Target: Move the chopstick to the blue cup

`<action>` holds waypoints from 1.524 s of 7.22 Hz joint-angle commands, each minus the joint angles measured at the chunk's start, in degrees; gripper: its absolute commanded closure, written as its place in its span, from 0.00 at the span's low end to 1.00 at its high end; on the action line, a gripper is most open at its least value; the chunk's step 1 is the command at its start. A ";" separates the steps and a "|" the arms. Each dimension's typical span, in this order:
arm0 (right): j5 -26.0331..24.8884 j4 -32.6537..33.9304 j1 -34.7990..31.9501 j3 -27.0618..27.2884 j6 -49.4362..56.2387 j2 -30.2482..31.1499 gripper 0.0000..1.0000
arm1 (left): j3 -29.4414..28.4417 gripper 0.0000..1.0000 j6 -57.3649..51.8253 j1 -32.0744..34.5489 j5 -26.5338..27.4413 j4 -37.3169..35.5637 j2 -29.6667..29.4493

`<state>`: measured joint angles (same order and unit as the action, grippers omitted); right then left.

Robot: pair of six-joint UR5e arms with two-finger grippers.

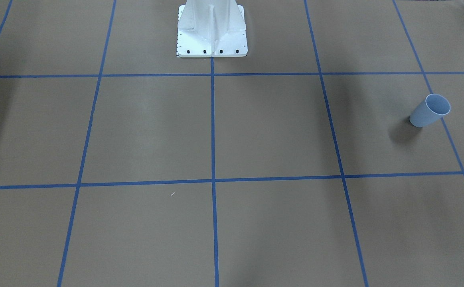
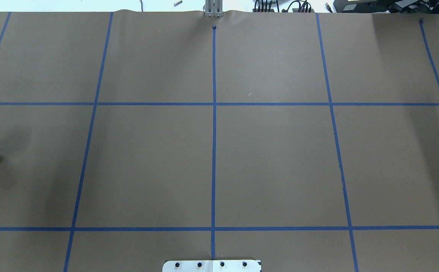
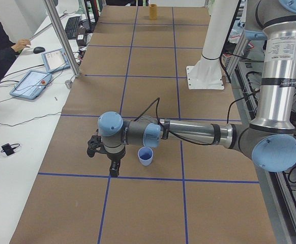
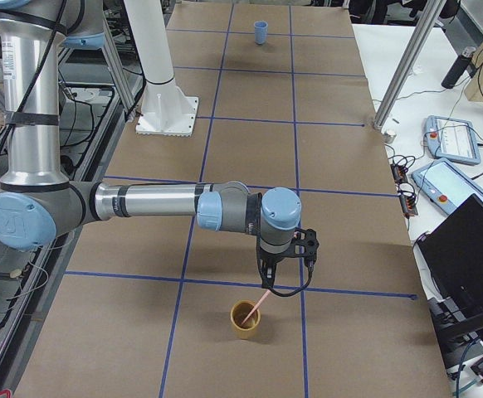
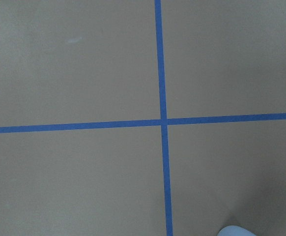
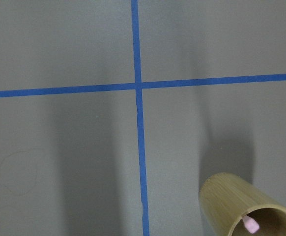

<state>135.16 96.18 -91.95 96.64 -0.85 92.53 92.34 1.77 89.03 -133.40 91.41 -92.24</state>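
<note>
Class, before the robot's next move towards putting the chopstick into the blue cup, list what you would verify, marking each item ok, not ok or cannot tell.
1. The chopstick stands in the bamboo cup: ok.
2. The right gripper is at the chopstick's upper end: ok.
3. The right gripper is shut on it: cannot tell.
4. The blue cup is upright, mouth open: ok.
5. The left gripper stands beside the blue cup, apart from it: ok.
6. The right gripper can reach the far-off blue cup: cannot tell.
</note>
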 commanded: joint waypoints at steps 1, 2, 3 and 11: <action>-0.07 -0.02 0.01 -0.14 -0.20 0.02 0.00 | 0.12 0.01 -0.01 0.00 0.42 0.26 -0.05; 0.02 -0.11 0.01 -0.14 -0.20 0.02 0.00 | 0.12 0.01 -0.01 -0.09 0.42 0.26 -0.05; 0.02 -0.11 0.01 -0.05 -0.20 0.02 0.00 | 0.21 0.01 -0.01 0.00 0.51 0.26 -0.05; 0.46 -0.03 0.01 0.91 -0.20 0.02 0.00 | 6.70 0.01 2.80 -5.80 -4.84 0.87 -0.05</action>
<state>135.51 96.09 -91.98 97.28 -1.05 92.55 97.02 3.74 84.65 -136.20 92.19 -92.38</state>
